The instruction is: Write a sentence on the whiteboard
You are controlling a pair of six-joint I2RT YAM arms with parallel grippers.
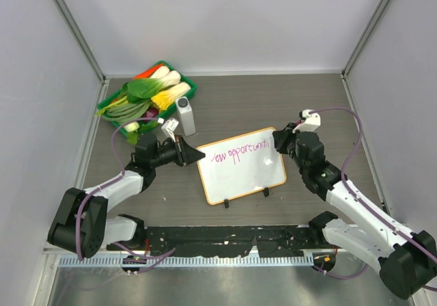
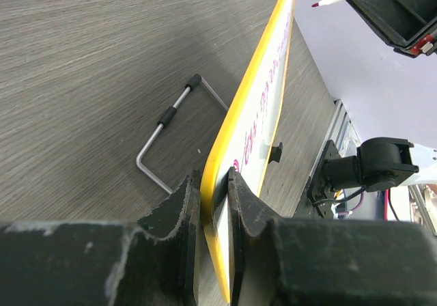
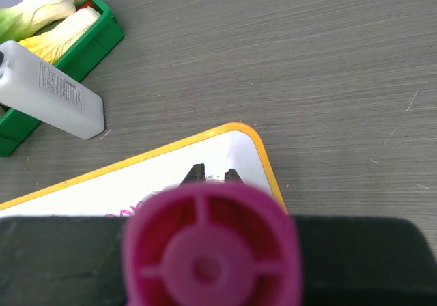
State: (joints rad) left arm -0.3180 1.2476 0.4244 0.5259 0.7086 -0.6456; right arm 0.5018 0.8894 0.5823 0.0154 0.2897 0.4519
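Far left: a green plastic tray (image 1: 108, 105) heaped with toy vegetables sits at the back left of the grey wood-grain table (image 1: 273, 101).
Next right: a white rectangular plastic bottle (image 1: 185, 115) is just beside the tray's right end.
Left gripper: the black left gripper (image 1: 198, 156) reaches in from the left. In the left wrist view, its 2 fingers are clamped on the left edge of the board, 1 on each face.
Centre: the small flat white whiteboard with a thin orange frame (image 1: 242, 179) is in the middle of the table, between the 2 grippers. Its right end is turned slightly away from the arm bases, and 2 small black clip feet (image 1: 226, 202) are on its near edge.
Writing: the thin pink cursive sentence (image 1: 239, 155) runs along the top of the board and reads about "New opportunit". Its end is hidden by the right gripper.
Right gripper: the black right gripper (image 1: 278, 142) is over the board's upper right corner. Its fingers are closed on a pink marker (image 3: 212, 251), whose round end fills the right wrist view.
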